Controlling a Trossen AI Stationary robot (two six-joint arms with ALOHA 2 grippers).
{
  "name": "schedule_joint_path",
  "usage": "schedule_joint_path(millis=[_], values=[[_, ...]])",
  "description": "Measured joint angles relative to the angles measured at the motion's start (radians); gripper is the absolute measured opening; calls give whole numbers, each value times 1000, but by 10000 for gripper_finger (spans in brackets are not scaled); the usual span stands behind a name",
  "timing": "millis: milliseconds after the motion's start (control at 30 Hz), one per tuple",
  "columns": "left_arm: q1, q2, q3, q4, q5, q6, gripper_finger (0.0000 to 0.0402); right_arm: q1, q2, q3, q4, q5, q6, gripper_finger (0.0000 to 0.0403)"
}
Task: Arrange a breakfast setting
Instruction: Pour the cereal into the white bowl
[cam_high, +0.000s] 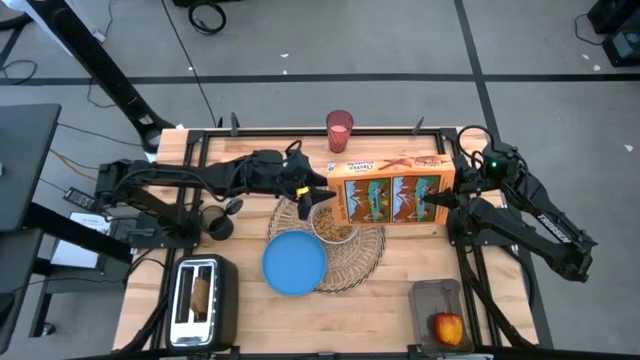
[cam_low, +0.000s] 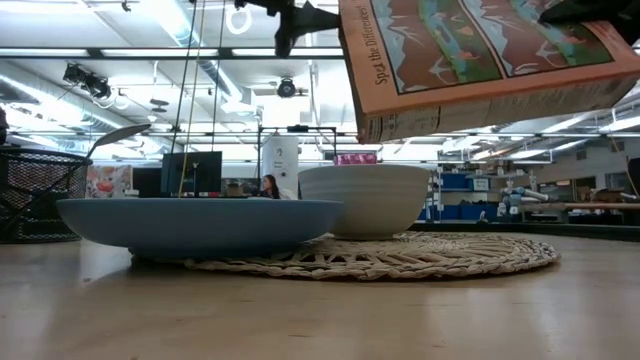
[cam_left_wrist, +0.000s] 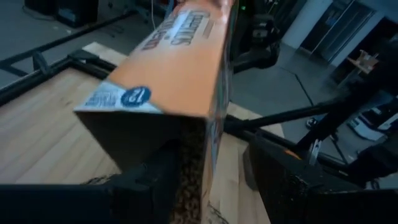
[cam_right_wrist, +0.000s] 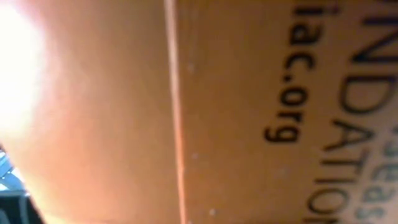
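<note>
Both end effectors (cam_high: 318, 195) level, clamping cereal box (cam_high: 392, 188)

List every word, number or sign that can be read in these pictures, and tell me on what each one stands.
"Spot the Difference!" on the side edge of the orange cereal box, low view.
"iac.org" on an orange face of the same box, right wrist view.
"NDATION", cut off at the picture's edge, on that same face.
Large brown title and blue round badge on the box, left wrist view: too blurred to read.
Front panel print, high view: too small to read.
</note>
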Motion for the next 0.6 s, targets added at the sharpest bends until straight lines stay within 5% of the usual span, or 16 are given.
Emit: schedule_joint_path(millis=[300,600], values=[[-8,-102,0,-78,1,-19,197,0,-13,1,1,2,22,244],[-8,-248,0,61,-3,22,197,0,-20,1,11,2,42,244]])
